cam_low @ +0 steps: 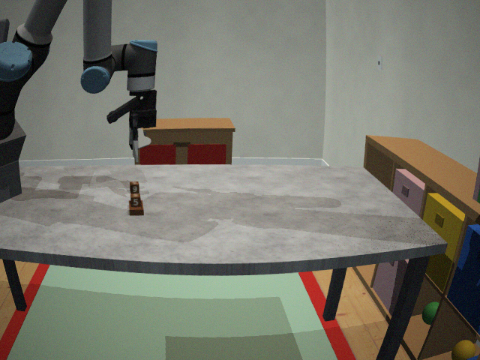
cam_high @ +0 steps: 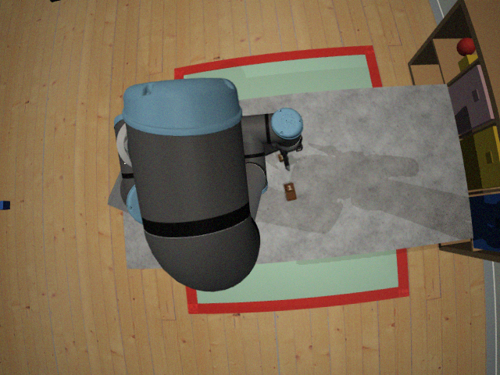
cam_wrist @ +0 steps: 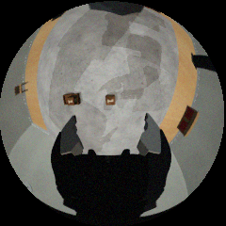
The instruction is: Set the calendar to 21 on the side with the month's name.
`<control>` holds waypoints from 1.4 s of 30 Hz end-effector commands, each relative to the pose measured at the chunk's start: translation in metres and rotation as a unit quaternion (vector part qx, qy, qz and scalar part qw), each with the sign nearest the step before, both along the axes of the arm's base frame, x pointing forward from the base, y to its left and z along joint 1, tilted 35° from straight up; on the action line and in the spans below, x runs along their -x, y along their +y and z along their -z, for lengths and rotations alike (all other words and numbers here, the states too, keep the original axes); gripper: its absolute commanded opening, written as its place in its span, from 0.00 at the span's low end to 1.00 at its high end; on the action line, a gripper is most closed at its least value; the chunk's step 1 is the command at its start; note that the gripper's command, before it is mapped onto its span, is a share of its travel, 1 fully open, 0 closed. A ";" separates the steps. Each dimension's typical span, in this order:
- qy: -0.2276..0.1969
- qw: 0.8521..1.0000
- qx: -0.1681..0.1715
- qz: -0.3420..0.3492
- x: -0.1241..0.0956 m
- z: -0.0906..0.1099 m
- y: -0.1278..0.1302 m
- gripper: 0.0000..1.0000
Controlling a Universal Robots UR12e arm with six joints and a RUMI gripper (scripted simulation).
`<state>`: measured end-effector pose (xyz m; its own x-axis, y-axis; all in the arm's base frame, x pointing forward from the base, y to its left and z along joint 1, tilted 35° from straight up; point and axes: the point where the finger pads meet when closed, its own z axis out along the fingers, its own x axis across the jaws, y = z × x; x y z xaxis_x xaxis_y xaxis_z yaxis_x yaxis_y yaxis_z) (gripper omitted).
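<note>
Worktop (cam_high: 363, 129) (cam_low: 247, 232) (cam_wrist: 71, 56): gray, mottled, dark legs in ext. view, shadows across surface. Shelf unit (cam_high: 448, 28) (cam_low: 422, 148): wood, w/ pink, yellow & blue fronts, at one end of worktop. Robot arm (cam_high: 194, 169) (cam_low: 97, 31): dark gray & light gray w/ blue caps, wrist section over worktop; upper part hides much of worktop in top view. Cabinet (cam_low: 193, 124) (cam_wrist: 188, 121): wood, red fronts, beyond worktop. End effector (cam_high: 287, 167) (cam_low: 136, 154) (cam_wrist: 109, 115): pointing down, raised above worktop, fingers spread wide, nothing held; gap btwn fingertips obs. in wrist view. Tray (cam_high: 290, 198) (cam_low: 136, 211) (cam_wrist: 77, 95): small, brown, resting on worktop, apart from end effector. Tray cube (cam_high: 289, 187) (cam_low: 135, 201) (cam_wrist: 71, 101): brown, in tray, upright "5" on face toward ext. cam; exact seating n/v at this res. Loose cube (cam_high: 280, 158) (cam_low: 133, 187) (cam_wrist: 110, 100): brown, outside tray, on worktop, behind tray as seen in ext. view, w/ a gap btwn the two in wrist view; upright "9" toward ext. cam, pale "1"-like mark on top. Status: one cube in tray, one out; 21 n/set. Month's name n/legible; its side cannot be det.
</note>
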<state>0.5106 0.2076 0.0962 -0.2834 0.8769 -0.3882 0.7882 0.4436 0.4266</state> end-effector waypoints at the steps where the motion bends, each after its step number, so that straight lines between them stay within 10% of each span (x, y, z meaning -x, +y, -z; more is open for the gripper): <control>1: -0.001 1.000 -0.001 0.001 0.000 0.000 0.000 1.00; 20: -0.030 0.987 -0.087 0.130 0.001 0.003 0.000 1.00; 32: -0.060 0.947 -0.176 0.262 0.001 0.006 0.000 1.00; 42: -0.090 0.873 -0.267 0.399 -0.001 0.008 0.000 1.00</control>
